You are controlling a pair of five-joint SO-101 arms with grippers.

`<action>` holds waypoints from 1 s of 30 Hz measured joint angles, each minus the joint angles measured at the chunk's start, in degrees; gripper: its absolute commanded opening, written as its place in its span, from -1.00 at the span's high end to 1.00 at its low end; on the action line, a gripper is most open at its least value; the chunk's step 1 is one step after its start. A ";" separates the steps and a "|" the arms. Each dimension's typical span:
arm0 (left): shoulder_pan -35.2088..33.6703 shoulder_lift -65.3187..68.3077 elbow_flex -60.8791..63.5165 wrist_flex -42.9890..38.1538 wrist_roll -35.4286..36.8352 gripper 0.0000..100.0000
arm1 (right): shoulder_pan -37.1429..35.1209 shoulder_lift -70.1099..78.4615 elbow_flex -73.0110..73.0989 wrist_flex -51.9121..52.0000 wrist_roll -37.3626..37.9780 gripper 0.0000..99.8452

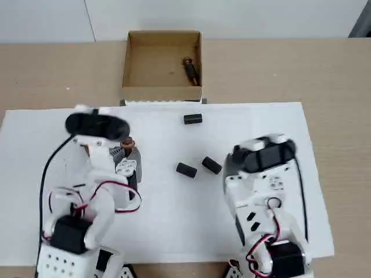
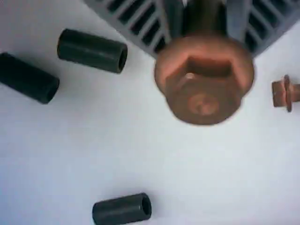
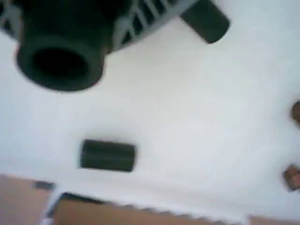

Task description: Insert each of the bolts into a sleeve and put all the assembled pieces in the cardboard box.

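Observation:
My left gripper (image 1: pixel 128 150) (image 2: pixel 204 21) is shut on a copper bolt (image 2: pixel 204 82) (image 1: pixel 127 142), held just above the white paper with its hex head toward the wrist camera. My right gripper (image 3: pixel 63 26) is shut on a black sleeve (image 3: pixel 61 58), open end toward the camera. Three loose sleeves lie on the paper (image 1: pixel 193 119) (image 1: pixel 186 170) (image 1: pixel 211 165), between the two arms. Another bolt (image 2: pixel 285 93) lies on the paper close to the held one. The cardboard box (image 1: pixel 130 63) stands behind the paper with one assembled piece (image 1: pixel 191 70) inside.
White paper (image 1: pixel 174 220) covers the table between the arms and the box. Two more copper pieces (image 3: pixel 291 177) (image 3: pixel 297 112) show at the edge of the right wrist view. The box's near wall (image 1: pixel 162 92) borders the paper's far edge.

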 measured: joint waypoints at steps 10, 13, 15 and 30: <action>-0.09 -22.68 19.43 -12.75 0.97 0.99 | -9.58 -2.37 9.49 -5.89 0.00 1.00; -0.09 -26.64 23.03 -15.30 1.14 0.99 | -14.15 -2.29 12.22 -8.97 0.00 1.00; -0.09 -26.64 23.47 -16.79 3.08 0.99 | -16.97 -2.29 14.42 -11.60 0.00 1.00; 2.37 -26.73 23.65 -23.03 25.23 0.99 | -26.55 -2.29 20.40 -18.55 10.37 1.00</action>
